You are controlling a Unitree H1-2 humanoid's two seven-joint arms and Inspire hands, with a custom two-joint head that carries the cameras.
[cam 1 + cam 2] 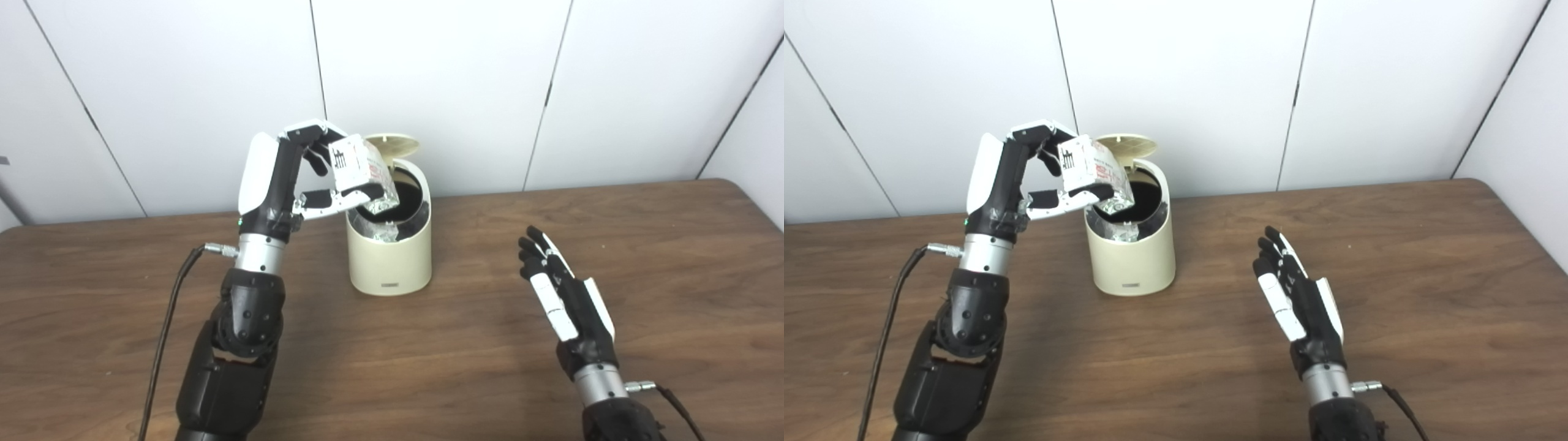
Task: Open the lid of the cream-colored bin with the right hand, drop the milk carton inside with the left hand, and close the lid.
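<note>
Nearest me, the right hand (566,291) hovers over the brown wooden table (643,257), fingers spread, holding nothing. Further back, the left hand (288,184) grasps the white printed milk carton (358,165), tilted above the mouth of the cream-colored round bin (392,257), whose lid (395,146) stands raised behind.

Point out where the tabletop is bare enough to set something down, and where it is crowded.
Bare: table right of the right hand, and between it and the bin. Crowded: the bin's mouth, where the left hand holds the milk carton.
</note>
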